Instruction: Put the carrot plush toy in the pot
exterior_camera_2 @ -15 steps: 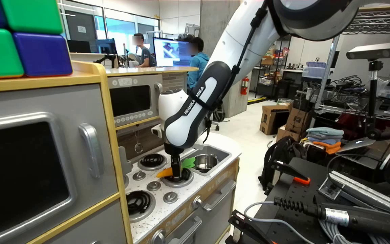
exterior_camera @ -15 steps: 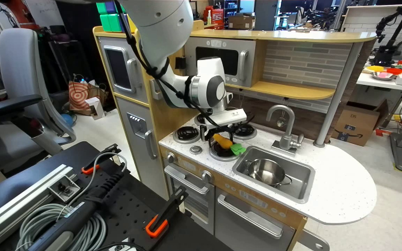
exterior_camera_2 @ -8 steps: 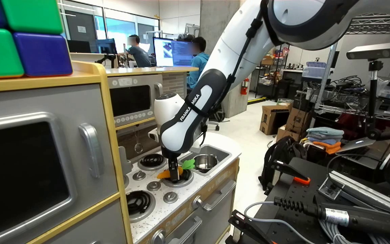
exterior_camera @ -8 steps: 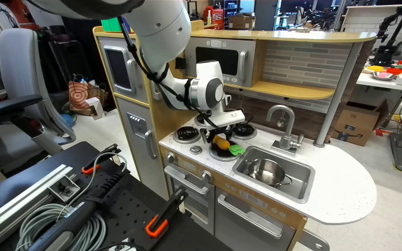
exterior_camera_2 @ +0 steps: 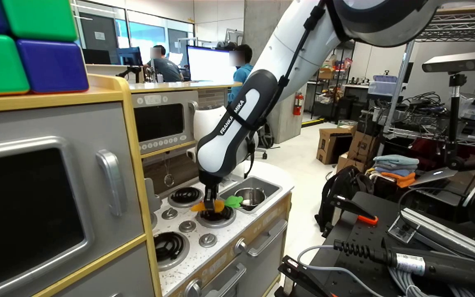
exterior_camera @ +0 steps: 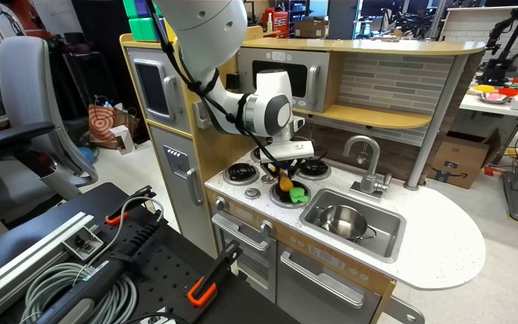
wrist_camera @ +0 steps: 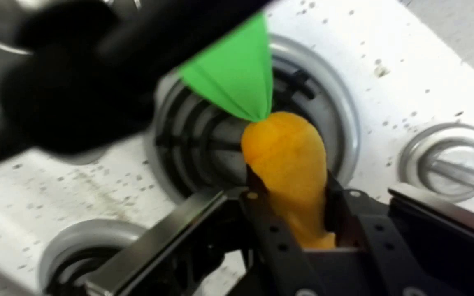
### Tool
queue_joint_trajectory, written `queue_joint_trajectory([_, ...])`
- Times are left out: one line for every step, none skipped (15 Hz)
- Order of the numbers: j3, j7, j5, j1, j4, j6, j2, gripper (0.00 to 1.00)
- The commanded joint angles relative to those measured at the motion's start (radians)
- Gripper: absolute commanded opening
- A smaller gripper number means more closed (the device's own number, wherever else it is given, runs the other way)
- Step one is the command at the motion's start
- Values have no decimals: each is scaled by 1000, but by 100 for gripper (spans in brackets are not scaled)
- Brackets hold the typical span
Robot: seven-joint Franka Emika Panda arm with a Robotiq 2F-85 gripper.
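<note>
The carrot plush toy [wrist_camera: 290, 156] is orange with a green leafy end [wrist_camera: 241, 74]. In the wrist view both pads of my gripper [wrist_camera: 293, 181] press against its sides, and its thin end lies back toward the palm. In an exterior view the fingers [exterior_camera_2: 209, 203] wrap the toy's middle, just over the front burner [exterior_camera_2: 225, 220]. The toy seems slightly raised from that burner. Its leaves [exterior_camera: 298, 195] point toward the sink. The shiny metal pot [exterior_camera: 343, 221] stands in the sink beside the burner, visible in both exterior views.
A grey sink [exterior_camera: 396, 243] surrounds the pot, with a tall faucet [exterior_camera: 367, 157] behind it. Stove knobs [wrist_camera: 451, 162] and other burners [exterior_camera_2: 186, 196] lie around the gripper. The microwave [exterior_camera: 286, 76] overhangs the back. A blurred dark object [wrist_camera: 76, 74] covers the wrist view's upper left.
The jaws have come together on the carrot plush toy. Gripper and toy have risen a little, after first dipping, and the toy has turned so its leaves swing toward the counter's front.
</note>
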State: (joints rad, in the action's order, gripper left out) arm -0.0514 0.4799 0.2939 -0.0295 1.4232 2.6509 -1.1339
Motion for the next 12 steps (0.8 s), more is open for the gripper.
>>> queue_joint_trajectory([25,-54,-19,-53,73,114,128,1])
queue_joint_trajectory([40,-78,-24,-61,60,133,140,2])
queue_joint_trajectory([60,-104,-25,-61,68,139,146,4])
queue_joint_trajectory([82,-140,-33,-58,50,121,138,2])
queue_joint_trajectory([96,-163,-40,-59,20,81,129,3])
queue_joint_trajectory([125,-198,-38,-47,-4,54,113,3])
queue_joint_trajectory([158,-234,-32,-32,-29,41,95,3])
queue_joint_trajectory([177,-264,-30,-25,-49,17,83,3])
queue_joint_trajectory([193,-293,-33,-19,-71,-25,68,3])
queue_joint_trajectory([208,-321,-32,-12,-88,-70,53,3])
queue_joint_trajectory([216,-343,-33,-9,-110,-115,32,3])
queue_joint_trajectory([218,-364,-35,-9,-133,-144,10,3])
